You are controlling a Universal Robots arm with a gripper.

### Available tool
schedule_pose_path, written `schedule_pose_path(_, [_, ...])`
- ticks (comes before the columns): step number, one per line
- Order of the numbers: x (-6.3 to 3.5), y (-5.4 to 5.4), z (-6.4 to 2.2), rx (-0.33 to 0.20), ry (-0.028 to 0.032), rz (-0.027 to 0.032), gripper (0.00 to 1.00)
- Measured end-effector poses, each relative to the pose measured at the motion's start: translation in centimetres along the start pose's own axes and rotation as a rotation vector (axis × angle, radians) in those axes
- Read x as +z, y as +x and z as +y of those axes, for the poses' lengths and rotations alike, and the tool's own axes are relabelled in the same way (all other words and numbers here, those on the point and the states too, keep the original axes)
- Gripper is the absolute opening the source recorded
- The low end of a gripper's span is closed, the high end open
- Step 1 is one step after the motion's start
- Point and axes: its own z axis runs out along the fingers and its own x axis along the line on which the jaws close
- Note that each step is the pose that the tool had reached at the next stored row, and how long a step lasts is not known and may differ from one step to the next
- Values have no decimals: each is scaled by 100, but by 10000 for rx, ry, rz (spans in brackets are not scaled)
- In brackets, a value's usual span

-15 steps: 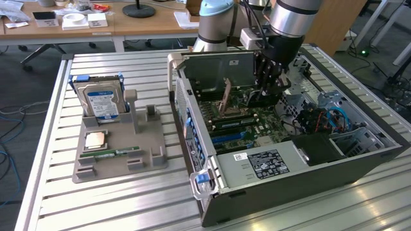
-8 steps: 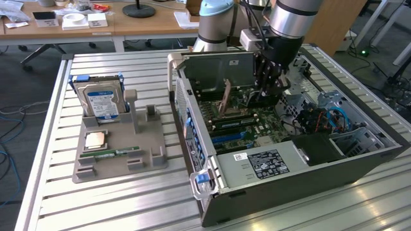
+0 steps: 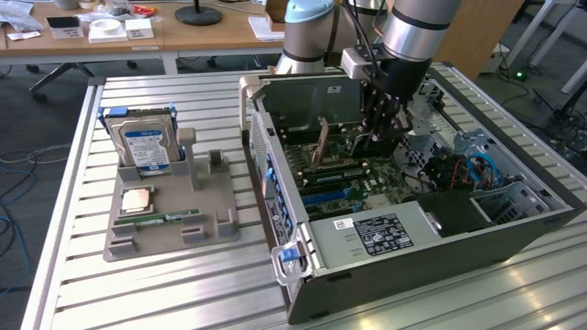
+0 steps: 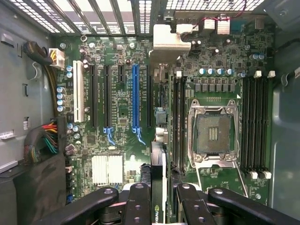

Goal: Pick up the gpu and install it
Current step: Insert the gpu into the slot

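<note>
The tool is clenched on the gpu, which sits edge-on between the black fingers and reaches out from them toward the motherboard. The card's thin edge lines up between the blue slot and the black memory slots; I cannot tell whether it touches the board. In the exterior view the tool hangs inside the open case. Toward that view's left, a grey holder on the worktop carries a hard drive and a memory stick.
</note>
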Motion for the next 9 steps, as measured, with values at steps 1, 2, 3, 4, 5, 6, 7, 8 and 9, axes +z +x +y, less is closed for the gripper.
schedule_pose_path(1, [0, 0, 0, 0, 0, 3, 26])
schedule_pose_path(2, [1, 0, 0, 0, 0, 3, 26])
schedule_pose_path(3, [1, 0, 0, 0, -1, 3, 26])
schedule_pose_path(4, [1, 0, 0, 1, -1, 2, 26])
schedule_pose_path(5, [2, 0, 2, 2, 0, 0, 26])
schedule_pose_path(6, [3, 0, 11, 4, 1, 0, 26])
schedule_pose_path(7, [4, 1, 22, 2, 2, -1, 26])
schedule_pose_path(8, [6, 1, 36, -1, 1, -1, 26])
schedule_pose_path(9, [8, 1, 52, 0, 1, -1, 26])
